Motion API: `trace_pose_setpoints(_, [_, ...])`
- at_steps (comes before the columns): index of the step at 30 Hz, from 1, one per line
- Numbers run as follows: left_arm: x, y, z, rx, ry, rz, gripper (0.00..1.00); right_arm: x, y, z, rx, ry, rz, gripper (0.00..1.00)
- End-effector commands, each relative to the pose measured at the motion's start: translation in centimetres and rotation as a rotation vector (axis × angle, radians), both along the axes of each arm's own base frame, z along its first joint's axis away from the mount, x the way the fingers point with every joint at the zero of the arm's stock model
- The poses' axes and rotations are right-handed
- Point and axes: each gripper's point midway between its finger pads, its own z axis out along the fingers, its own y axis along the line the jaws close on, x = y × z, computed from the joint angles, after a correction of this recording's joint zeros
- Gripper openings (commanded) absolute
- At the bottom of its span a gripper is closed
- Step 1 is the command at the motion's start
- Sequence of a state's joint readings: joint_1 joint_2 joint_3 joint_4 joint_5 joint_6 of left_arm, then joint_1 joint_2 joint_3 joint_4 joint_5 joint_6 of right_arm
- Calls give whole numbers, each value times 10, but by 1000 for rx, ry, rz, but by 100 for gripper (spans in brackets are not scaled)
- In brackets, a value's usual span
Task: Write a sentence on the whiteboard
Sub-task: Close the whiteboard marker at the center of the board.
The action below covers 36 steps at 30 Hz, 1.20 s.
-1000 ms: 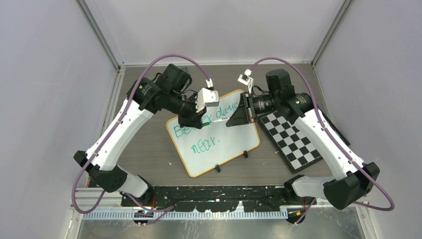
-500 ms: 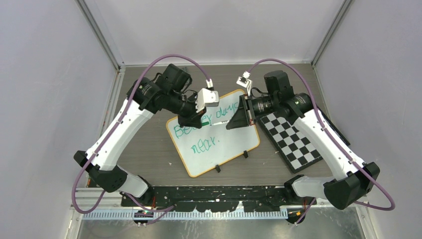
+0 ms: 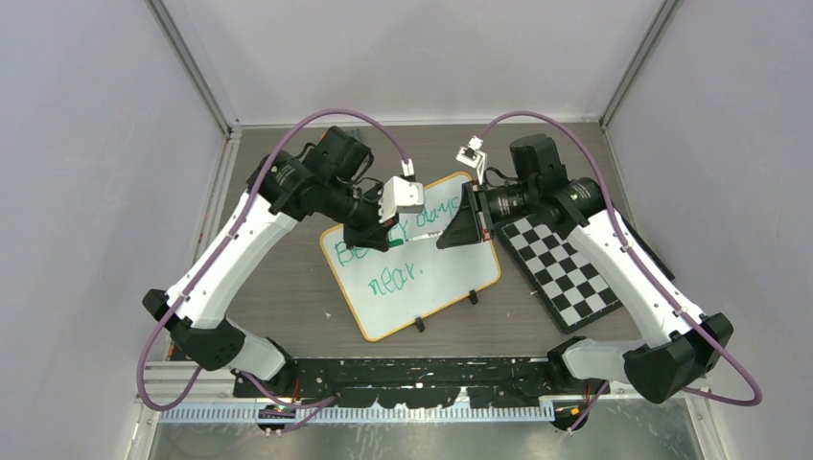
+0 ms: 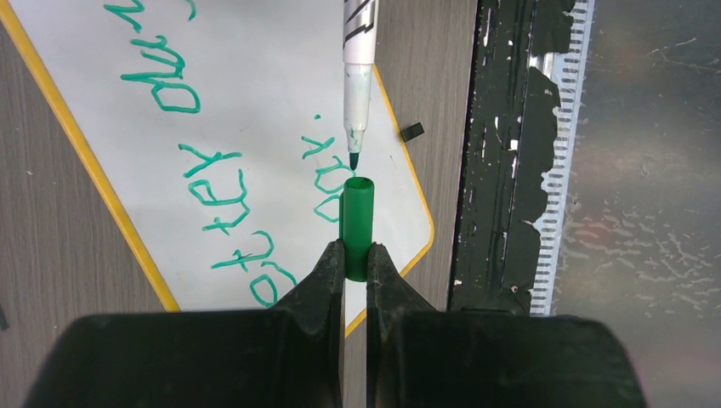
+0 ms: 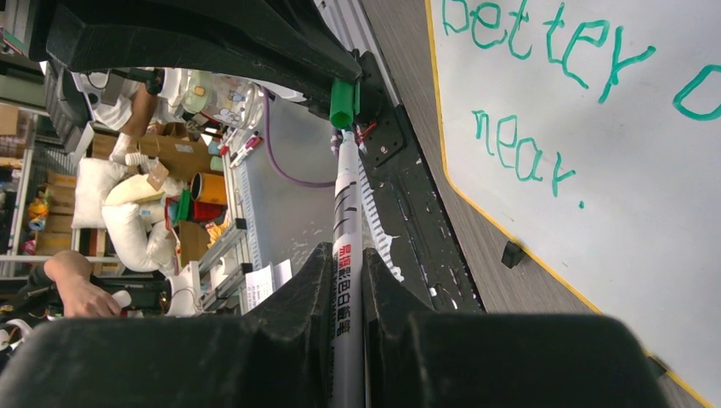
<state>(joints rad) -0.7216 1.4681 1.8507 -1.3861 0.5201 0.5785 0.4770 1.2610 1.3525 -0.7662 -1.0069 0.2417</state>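
The whiteboard (image 3: 436, 283), white with an orange rim, lies tilted on the table. The sentence (image 3: 383, 257) on it is in green marker, in two lines reading about "Better days near." (image 5: 519, 153) (image 4: 223, 183). My left gripper (image 4: 356, 259) is shut on a green marker cap (image 4: 357, 223), open end pointing away from the jaws. My right gripper (image 5: 347, 263) is shut on the white marker (image 5: 347, 212). The marker's green tip (image 4: 353, 160) hangs just short of the cap's mouth. Both grippers (image 3: 383, 236) (image 3: 451, 233) meet above the board's upper part.
A black-and-white checkerboard (image 3: 566, 270) lies right of the whiteboard. Small black clip feet (image 3: 419, 325) stick out from the board's near rim. A black rail (image 3: 412, 370) runs along the table's near edge. Grey walls close in the sides and back.
My left gripper with the cap has edged slightly right and down toward the marker tip. The right arm has hardly moved.
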Motion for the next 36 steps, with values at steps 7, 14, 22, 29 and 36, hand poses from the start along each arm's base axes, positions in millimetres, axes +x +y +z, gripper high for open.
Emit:
trace_pose_setpoints(7, [-3,-6,9,-18,-14,-18,0,-7,2,21,34,-74,21,0])
trace_pose_setpoints(14, [2,-11,12,-28,-26,-5,0,-5,3,19,25,-78,19,0])
trace_pose_setpoints(22, [-2,-17,15,-52,-4,-22,0,-5,6,15,14,-77,24,0])
trace_pose_setpoints(29, [-5,-35,18,-78,21,-40,0,-3,14,12,9,-74,34,0])
trace_pose_setpoints(36, [1,-55,26,-143,-24,-24,0,-6,21,1,-23,-64,62,0])
